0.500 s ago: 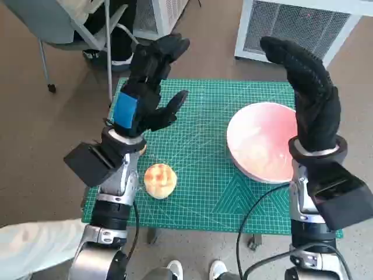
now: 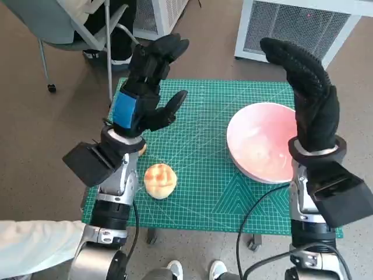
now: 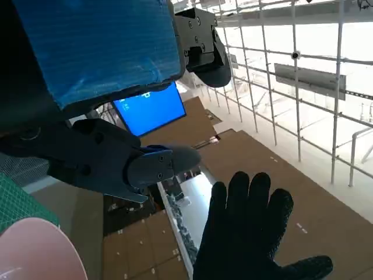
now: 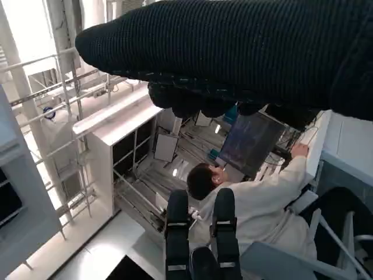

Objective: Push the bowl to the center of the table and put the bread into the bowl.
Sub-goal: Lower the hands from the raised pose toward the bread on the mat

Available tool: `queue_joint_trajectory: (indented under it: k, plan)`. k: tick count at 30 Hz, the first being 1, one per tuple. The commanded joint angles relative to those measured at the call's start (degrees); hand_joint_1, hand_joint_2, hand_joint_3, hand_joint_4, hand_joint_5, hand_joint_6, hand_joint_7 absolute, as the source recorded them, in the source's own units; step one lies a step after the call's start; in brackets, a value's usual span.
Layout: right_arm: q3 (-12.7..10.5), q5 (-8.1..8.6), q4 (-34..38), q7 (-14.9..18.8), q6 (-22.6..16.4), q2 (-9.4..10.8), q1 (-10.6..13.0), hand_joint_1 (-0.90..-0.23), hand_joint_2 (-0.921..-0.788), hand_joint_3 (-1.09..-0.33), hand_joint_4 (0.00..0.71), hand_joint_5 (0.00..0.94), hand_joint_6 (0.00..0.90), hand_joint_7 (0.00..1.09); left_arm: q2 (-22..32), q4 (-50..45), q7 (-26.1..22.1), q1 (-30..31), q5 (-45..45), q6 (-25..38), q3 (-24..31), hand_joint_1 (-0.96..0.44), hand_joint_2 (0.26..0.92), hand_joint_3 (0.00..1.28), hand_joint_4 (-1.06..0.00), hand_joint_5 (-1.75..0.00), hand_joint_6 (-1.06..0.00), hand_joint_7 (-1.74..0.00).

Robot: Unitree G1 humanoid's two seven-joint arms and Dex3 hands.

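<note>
A pink bowl (image 2: 262, 149) sits on the right side of the green cutting mat (image 2: 198, 175); its rim (image 3: 35, 248) also shows in the left wrist view. A round golden bread roll (image 2: 159, 180) lies on the mat's front left. My left hand (image 2: 145, 87) is raised above the mat's left side, fingers spread, holding nothing. My right hand (image 2: 309, 93) is raised upright over the bowl's right edge, fingers together and curled forward, empty. The gloved right hand (image 3: 250, 233) appears in the left wrist view, and the left hand's fingers (image 4: 198, 233) show in the right wrist view.
A chair (image 2: 70, 29) stands behind the table's left corner, and a white grilled unit (image 2: 297, 26) behind the right. A person (image 4: 245, 198) in white sits at a screen in the right wrist view. A white sleeve (image 2: 29, 245) shows at the front left.
None of the objects or hands has visibly moved; only the white sleeve at the front left has shifted slightly higher.
</note>
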Motion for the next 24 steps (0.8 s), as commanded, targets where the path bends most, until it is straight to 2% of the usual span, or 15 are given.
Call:
queue_joint_trajectory:
  k: [1,9,11,18,20,24]
  plan:
    - [-0.03,0.17,0.67,0.54,0.04,-0.25,0.68,-0.569,-0.921,-0.717,0.299,0.002,0.002,0.68,0.50,0.26,-0.28,-1.07,-0.11,-0.74,0.13,-0.37,0.898,0.53,0.00,-0.60,0.00,-0.82]
    - [-0.64,0.82,0.75,0.71,-0.51,-0.55,1.12,-0.569,-0.921,-0.717,0.304,0.004,0.002,0.68,0.66,-0.30,0.00,-0.76,0.29,-0.71,0.03,-0.37,0.897,0.53,0.00,-0.60,0.00,-0.82]
    - [-1.21,1.46,0.94,1.13,-0.99,-1.03,1.44,-0.568,-0.921,-0.716,0.304,0.004,0.002,0.68,0.66,-0.53,0.03,-0.62,0.28,-0.66,0.01,-0.37,0.896,0.54,0.00,-0.60,0.00,-0.82]
    - [-6.18,5.15,4.82,2.99,-4.30,-5.02,3.09,-0.565,-0.921,-0.711,0.302,0.002,0.012,0.66,0.77,-1.23,0.00,-0.04,0.06,-0.55,0.13,-0.36,0.892,0.55,0.00,-0.61,0.00,-0.82]
    - [-7.75,5.34,6.77,2.52,-5.57,-5.91,3.37,-0.566,-0.921,-0.709,0.300,0.001,0.020,0.65,0.80,-1.42,0.00,0.14,-0.06,-0.49,0.19,-0.36,0.891,0.55,0.00,-0.61,0.00,-0.82]
    - [-11.66,3.09,12.19,-1.47,-8.97,-7.26,3.72,-0.573,-0.921,-0.707,0.292,0.000,0.028,0.63,0.83,-1.95,0.06,0.49,-0.32,-0.22,0.31,-0.36,0.886,0.55,0.00,-0.61,0.00,-0.81]
